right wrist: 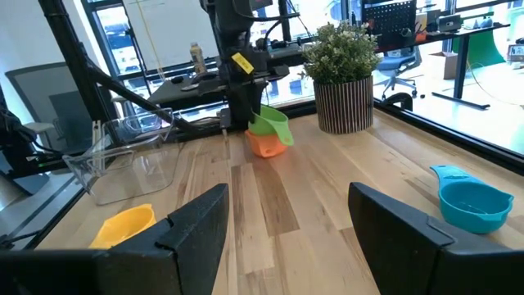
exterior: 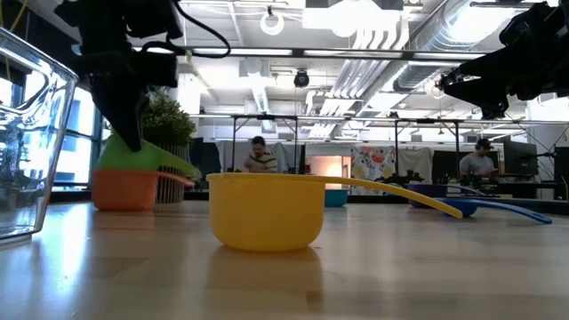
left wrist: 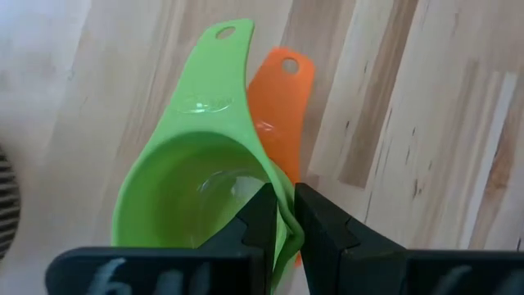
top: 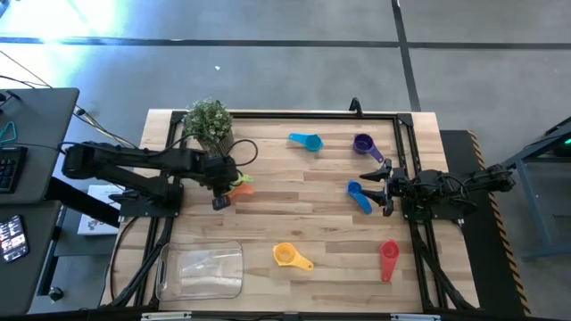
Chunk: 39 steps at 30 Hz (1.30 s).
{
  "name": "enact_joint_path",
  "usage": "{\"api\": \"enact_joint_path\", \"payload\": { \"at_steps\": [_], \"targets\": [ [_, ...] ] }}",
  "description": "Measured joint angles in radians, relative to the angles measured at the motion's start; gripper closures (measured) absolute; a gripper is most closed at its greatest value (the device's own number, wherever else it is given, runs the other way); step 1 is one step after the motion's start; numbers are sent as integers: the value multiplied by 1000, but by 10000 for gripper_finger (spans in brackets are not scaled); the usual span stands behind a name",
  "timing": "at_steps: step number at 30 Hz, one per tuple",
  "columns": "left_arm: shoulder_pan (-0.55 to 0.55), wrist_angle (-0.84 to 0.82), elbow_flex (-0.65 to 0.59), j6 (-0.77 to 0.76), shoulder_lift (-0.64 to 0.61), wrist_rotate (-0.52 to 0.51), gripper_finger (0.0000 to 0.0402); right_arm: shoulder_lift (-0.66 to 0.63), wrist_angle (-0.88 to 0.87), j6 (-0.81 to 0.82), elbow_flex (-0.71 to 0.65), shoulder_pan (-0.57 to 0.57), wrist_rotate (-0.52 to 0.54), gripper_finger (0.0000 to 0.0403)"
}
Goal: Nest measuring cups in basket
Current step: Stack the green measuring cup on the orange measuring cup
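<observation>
A green measuring cup point(left wrist: 196, 176) sits nested in the orange cup point(left wrist: 278, 98), both handles pointing the same way, right of the potted plant point(top: 210, 123). In the low view the orange cup point(exterior: 124, 189) stands on the table with the green cup point(exterior: 147, 156) tilted in it. My left gripper point(left wrist: 285, 201) is shut on the green cup's rim. My right gripper point(top: 382, 185) hovers open near the dark blue cup point(top: 359, 196). Light blue point(top: 306, 141), purple point(top: 363, 144), yellow point(top: 290, 257) and red point(top: 389, 259) cups lie on the table. The clear basket point(top: 201, 270) stands at the near left. My left gripper pinches the green cup's bowl wall at its rim point(left wrist: 288, 220), about a quarter turn round from the handle, one finger point(left wrist: 260, 217) inside the bowl and one outside. The fingers come from above, pointing down. The green cup sits tilted in the orange cup, which rests on the table.
The potted plant stands just beyond the left gripper. A black frame point(top: 294, 114) runs along the table's far and side edges. Bare wood lies between the nested cups and the basket. People sit at desks in the room behind the table.
</observation>
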Motion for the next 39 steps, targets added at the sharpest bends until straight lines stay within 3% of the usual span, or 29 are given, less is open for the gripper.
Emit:
{"api": "enact_joint_path", "payload": {
  "at_steps": [16, 39],
  "targets": [
    [0, 189, 1, 53, 56, 0, 369, 0, 0, 0, 0, 0, 0, 160],
    [-10, 176, 0, 339, 58, 65, 352, 0, 0, 0, 0, 0, 0, 160]
  ]
}}
